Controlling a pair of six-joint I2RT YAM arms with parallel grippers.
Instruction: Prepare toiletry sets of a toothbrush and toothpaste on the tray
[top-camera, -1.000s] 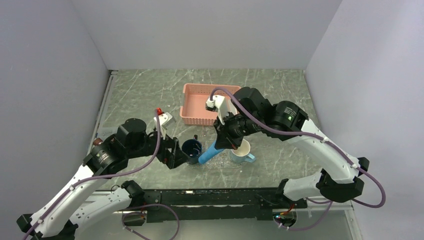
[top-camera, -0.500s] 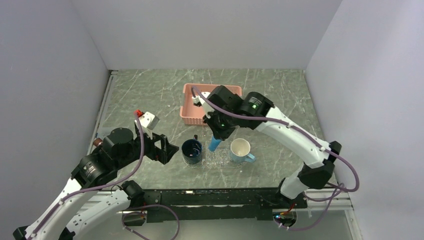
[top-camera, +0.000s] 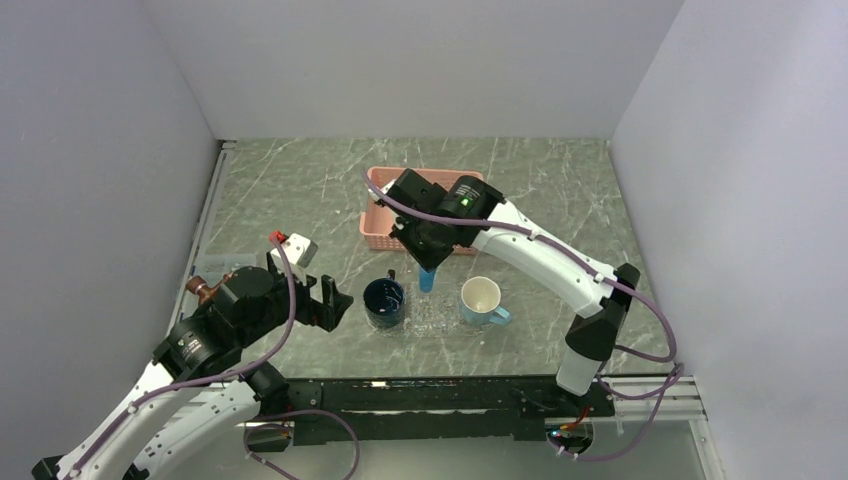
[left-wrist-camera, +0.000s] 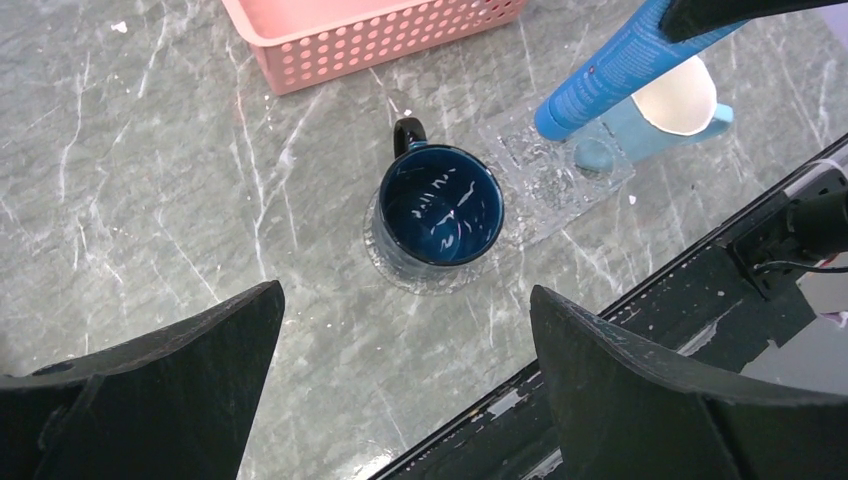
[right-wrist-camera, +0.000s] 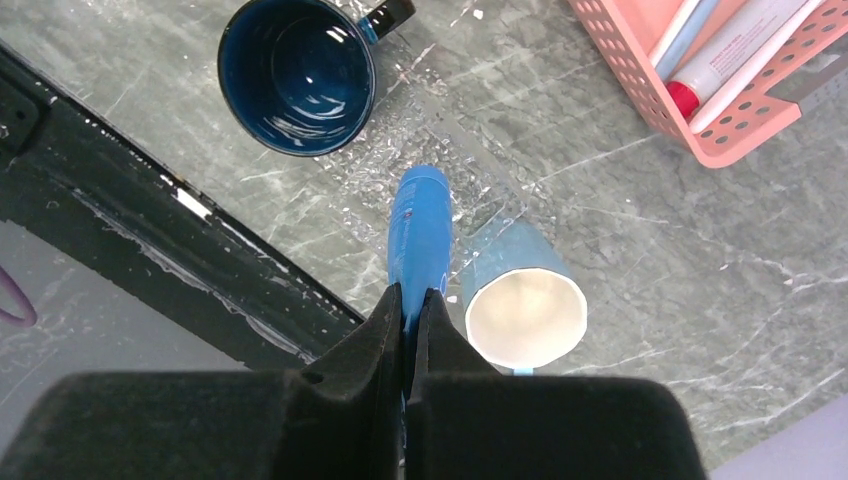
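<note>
Right claw (right-wrist-camera: 410, 300) clamped tight on the toothpaste (right-wrist-camera: 420, 235), a blue tube gripped at its upper end and hanging nearly upright. Its lower end pointed at the clear tray (left-wrist-camera: 540, 190), between the dark blue mug (left-wrist-camera: 440, 205) and the light blue mug (right-wrist-camera: 525, 315). I could not tell whether the tip touched the tray. From the overhead camera both mugs sat at the tray's ends, one on each side of the tube. Left claw (top-camera: 340, 305) spread wide and holding nothing, hovering just left of the dark blue mug. Pink basket (right-wrist-camera: 700, 120) sat behind the tray; I saw a white tube with a red cap (right-wrist-camera: 740, 50) inside it.
</note>
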